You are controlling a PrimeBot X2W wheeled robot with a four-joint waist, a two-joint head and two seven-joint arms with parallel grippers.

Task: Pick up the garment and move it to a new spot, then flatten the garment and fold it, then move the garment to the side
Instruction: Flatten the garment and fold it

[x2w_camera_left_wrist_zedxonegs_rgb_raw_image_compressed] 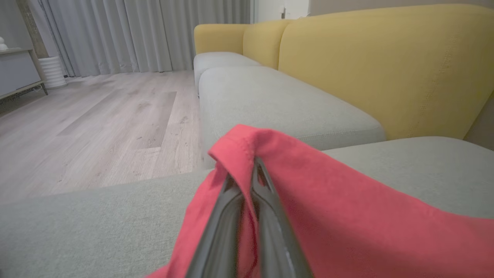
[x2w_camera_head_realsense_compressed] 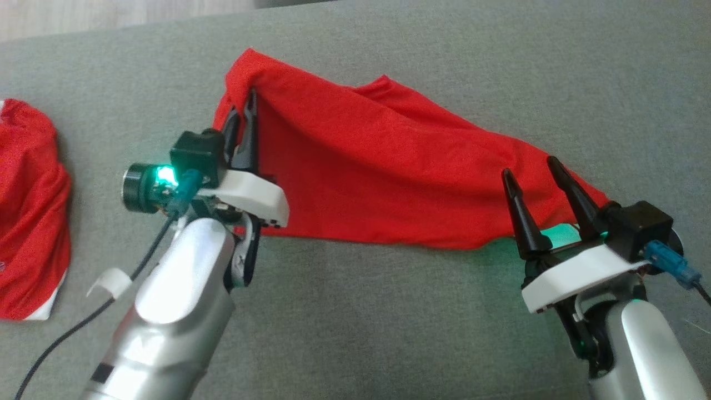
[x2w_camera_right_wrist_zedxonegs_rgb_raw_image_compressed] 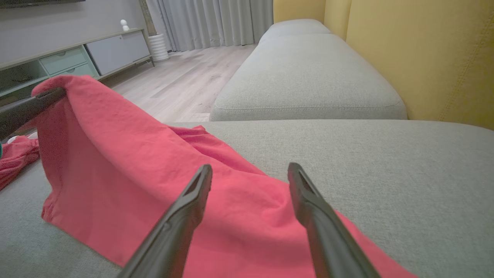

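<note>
Risks dragging rather than lifting the red garment [x2w_camera_head_realsense_compressed: 389, 172]: pinched at one raised corner only, otherwise draped down and across the grey cushion [x2w_camera_head_realsense_compressed: 389, 333] (thin fold, easy to lose under a quick pull). Could also snag on the right gripper [x2w_camera_head_realsense_compressed: 529, 166], poised spread wide just over the low far end, gripping nothing. Clamps that raised corner tight in the left gripper [x2w_camera_head_realsense_compressed: 244, 108], forearm angled up from lower left, fingers pointing away and upward.
</note>
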